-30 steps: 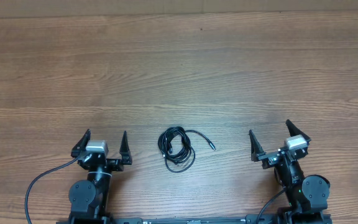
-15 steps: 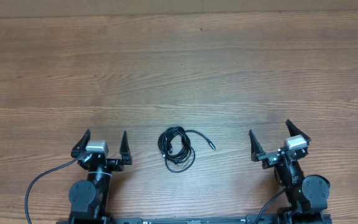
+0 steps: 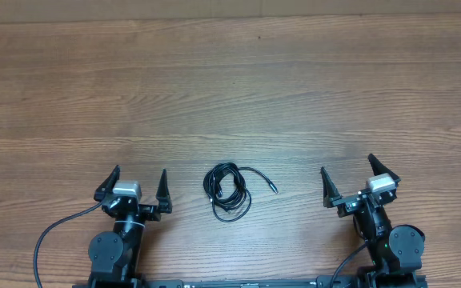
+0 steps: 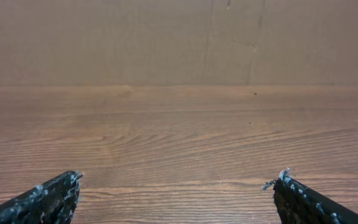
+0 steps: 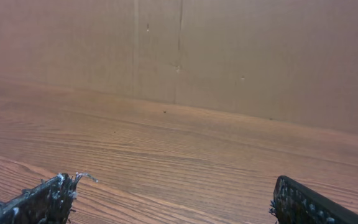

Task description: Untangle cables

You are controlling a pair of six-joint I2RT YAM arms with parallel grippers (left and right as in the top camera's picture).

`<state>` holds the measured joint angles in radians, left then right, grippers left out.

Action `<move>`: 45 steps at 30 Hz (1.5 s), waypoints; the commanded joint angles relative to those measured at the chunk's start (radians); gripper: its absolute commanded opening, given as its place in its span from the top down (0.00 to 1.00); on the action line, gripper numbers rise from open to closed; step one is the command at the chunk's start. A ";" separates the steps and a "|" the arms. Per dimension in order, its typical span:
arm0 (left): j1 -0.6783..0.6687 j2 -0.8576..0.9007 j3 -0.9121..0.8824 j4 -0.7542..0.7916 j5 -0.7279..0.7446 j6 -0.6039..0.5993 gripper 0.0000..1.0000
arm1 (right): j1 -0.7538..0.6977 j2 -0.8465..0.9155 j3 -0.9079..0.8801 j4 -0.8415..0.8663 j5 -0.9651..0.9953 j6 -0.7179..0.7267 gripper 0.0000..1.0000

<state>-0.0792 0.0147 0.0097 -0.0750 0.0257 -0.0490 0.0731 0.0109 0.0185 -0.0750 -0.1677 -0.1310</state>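
Note:
The cables [image 3: 227, 190] lie as a small black coil on the wooden table, near the front and midway between the arms, with one plug end [image 3: 273, 189] trailing to the right. My left gripper [image 3: 138, 177] is open and empty, left of the coil. My right gripper [image 3: 346, 171] is open and empty, right of the coil. In the left wrist view the open fingertips [image 4: 178, 180] frame bare wood. In the right wrist view the open fingertips [image 5: 174, 186] frame bare wood too. A bit of the coil shows at the lower left edge of the right wrist view.
The wooden table [image 3: 230, 96] stretches far ahead of both arms. A brown cardboard wall [image 4: 179, 37] stands along its far edge. A thick black arm cable [image 3: 50, 236] loops at the front left.
My left gripper has shifted very slightly; the right arm and the coil have not moved.

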 commanded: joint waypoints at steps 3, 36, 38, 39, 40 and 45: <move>-0.005 -0.010 -0.001 -0.003 0.043 0.000 0.00 | 0.006 -0.008 -0.011 0.006 0.009 -0.005 0.00; -0.005 -0.008 0.291 -0.244 0.061 -0.073 0.01 | 0.006 -0.008 -0.011 0.006 0.010 -0.005 0.00; -0.005 -0.008 0.296 -0.258 0.061 -0.098 0.00 | 0.006 -0.008 -0.011 0.006 0.009 -0.005 0.00; -0.005 -0.005 0.296 -0.262 0.061 -0.111 0.00 | 0.006 -0.008 -0.011 0.006 0.009 -0.005 0.00; -0.005 0.001 0.297 -0.264 0.067 -0.121 0.01 | 0.006 -0.008 -0.011 0.006 0.009 -0.005 0.00; -0.005 0.092 0.335 -0.264 0.081 -0.123 0.00 | 0.006 -0.008 -0.011 0.006 0.009 -0.005 0.00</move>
<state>-0.0792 0.0559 0.2916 -0.3386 0.0864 -0.1482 0.0731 0.0109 0.0185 -0.0750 -0.1677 -0.1314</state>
